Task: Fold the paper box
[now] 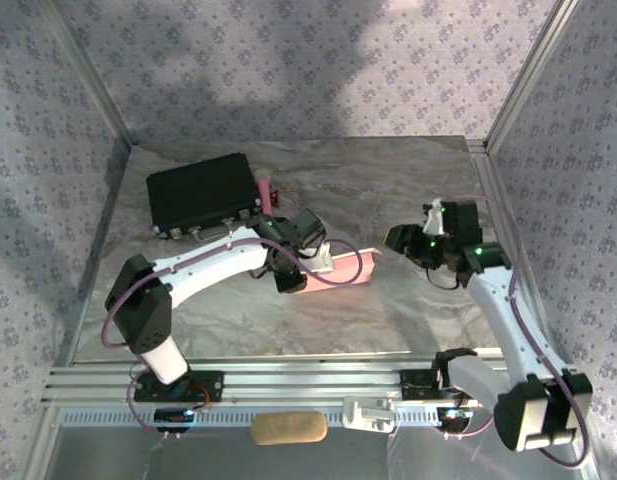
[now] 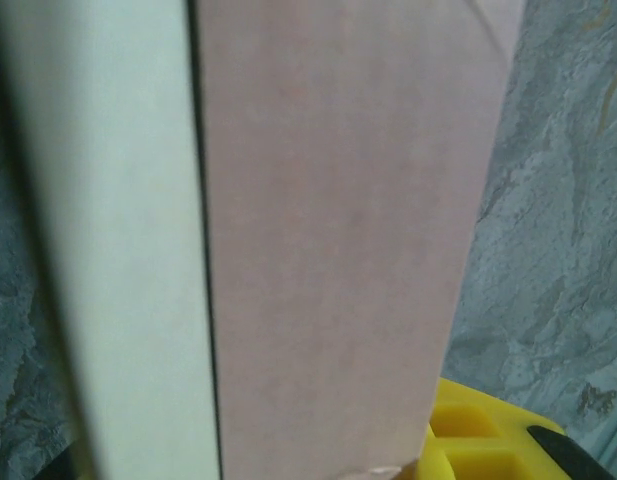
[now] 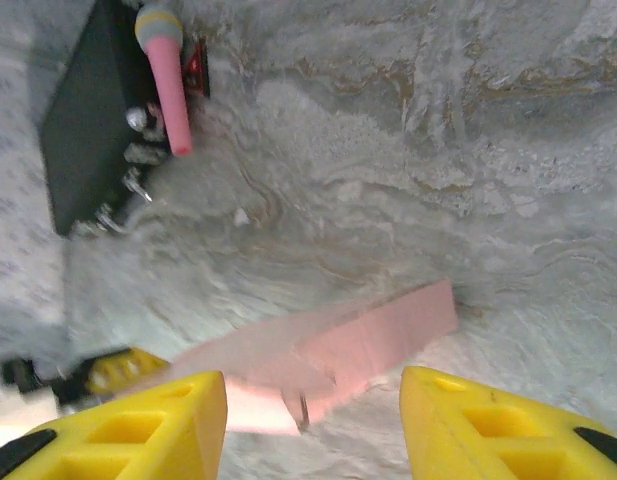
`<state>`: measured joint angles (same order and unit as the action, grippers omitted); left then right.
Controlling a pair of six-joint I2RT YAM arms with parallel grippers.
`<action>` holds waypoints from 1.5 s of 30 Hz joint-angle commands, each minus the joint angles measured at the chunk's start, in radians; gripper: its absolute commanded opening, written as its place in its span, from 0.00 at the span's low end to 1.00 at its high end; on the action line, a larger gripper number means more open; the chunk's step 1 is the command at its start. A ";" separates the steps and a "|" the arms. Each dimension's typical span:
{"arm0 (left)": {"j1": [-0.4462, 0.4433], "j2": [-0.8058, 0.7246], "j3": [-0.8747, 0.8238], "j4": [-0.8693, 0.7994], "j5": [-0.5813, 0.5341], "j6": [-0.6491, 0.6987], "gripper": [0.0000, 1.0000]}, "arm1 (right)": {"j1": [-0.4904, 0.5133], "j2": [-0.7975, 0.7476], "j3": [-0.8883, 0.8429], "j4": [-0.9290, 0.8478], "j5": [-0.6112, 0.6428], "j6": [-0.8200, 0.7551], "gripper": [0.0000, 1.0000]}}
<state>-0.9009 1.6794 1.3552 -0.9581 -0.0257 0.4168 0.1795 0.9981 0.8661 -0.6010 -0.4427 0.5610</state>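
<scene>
The paper box (image 1: 344, 272) lies on the marbled bench (image 1: 408, 170) near the middle of the overhead frame, a shallow pink shape, its long side running left to right. The left claw (image 1: 288, 268) sits at the box's left end and pinches it. In the left wrist view the pink cardboard (image 2: 328, 250) stands right up against the lens with a white panel at its left, and one yellow finger (image 2: 478, 445) presses against its lower right edge. The other finger is hidden behind the card.

The right claw (image 1: 416, 240) hovers right of the box, apart from it. In its own wrist view the two yellow fingers (image 3: 148, 425) are spread wide at the bottom of the frame, nothing between them. The box (image 3: 378, 335) shows beyond them, blurred.

A black case (image 1: 203, 195) rests in the upper left of the bench, with a pink stick (image 3: 170, 90) lying along its edge.
</scene>
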 commanded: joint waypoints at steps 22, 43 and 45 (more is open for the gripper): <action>0.018 0.185 0.145 -0.171 -0.039 0.059 0.32 | 0.259 0.094 -0.027 0.128 0.317 -0.306 0.53; 0.006 0.141 0.157 -0.098 -0.054 0.043 0.41 | 0.261 0.150 -0.033 0.087 0.366 -0.297 0.31; 0.007 0.134 0.156 -0.093 -0.051 0.043 0.41 | 0.260 0.141 -0.023 0.077 0.366 -0.297 0.31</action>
<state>-0.8921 1.8156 1.5253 -1.0439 -0.0681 0.4549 0.4347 1.1431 0.8242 -0.4412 -0.1074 0.2687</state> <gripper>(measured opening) 0.406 0.308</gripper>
